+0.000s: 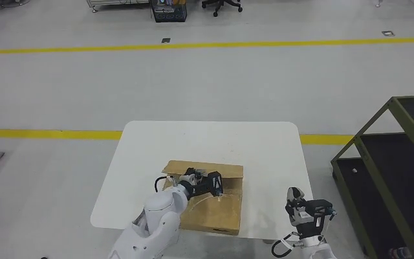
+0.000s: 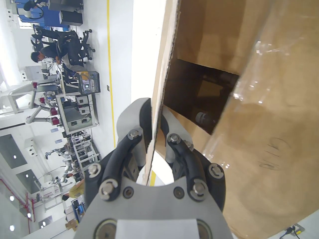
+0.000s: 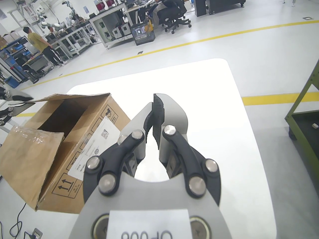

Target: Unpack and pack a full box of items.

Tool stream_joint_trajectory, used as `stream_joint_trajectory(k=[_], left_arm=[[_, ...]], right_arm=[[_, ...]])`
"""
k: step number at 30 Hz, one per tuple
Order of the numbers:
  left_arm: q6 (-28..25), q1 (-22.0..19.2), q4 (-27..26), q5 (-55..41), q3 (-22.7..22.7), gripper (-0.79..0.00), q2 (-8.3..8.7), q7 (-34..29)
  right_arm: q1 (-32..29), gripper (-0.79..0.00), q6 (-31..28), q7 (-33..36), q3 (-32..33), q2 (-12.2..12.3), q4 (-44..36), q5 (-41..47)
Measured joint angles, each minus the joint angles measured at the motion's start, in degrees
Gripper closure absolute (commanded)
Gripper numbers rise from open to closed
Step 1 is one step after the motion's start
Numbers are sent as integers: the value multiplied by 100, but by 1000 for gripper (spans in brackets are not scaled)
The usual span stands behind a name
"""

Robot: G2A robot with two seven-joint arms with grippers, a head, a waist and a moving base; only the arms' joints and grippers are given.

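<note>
Opening the box: at a white table [image 1: 272,149], the robot's left gripper [image 2: 155,115] has its fingers slightly open around the thin edge of one cardboard flap [image 2: 169,26] of the brown box [image 1: 220,213], which sits on the near middle of the table. The right gripper [image 3: 154,110] hangs over the table's right near corner, well apart from the box, fingers together on nothing. The step in hand appears to be folding this flap back to clear the opening. Done well, that means swinging it in an arc about its crease rather than tugging upward, since a light carton on a smooth tabletop could slide or tip. The free arm might steady the box's side. The corrugated board looks stiff, with a ragged cut edge. A neighbouring flap [image 2: 261,100] carries glossy, wrinkled clear tape, and a flat white label [image 3: 92,148] lies on one side wall. Inside the shadowed opening sits a dark rounded item [image 2: 203,118], too dim to identify.
</note>
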Motion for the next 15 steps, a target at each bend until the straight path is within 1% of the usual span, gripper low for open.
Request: stream_joint_trajectory(k=[3, 8, 12, 15], left_arm=[[441, -284, 305, 24, 171, -785, -67, 99], [1029, -777, 891, 129, 448, -785, -190, 267], [1527, -1250, 1487, 65, 694, -785, -337, 334], [1735, -1621, 1994, 62, 900, -785, -457, 296]], right_arm=[[-53, -15, 34, -26, 33, -2, -38, 13], [-156, -15, 72, -47, 100, -2, -107, 16], [-240, -22, 87, -63, 134, -4, -154, 13], [-291, -34, 109, -69, 152, -7, -182, 11]])
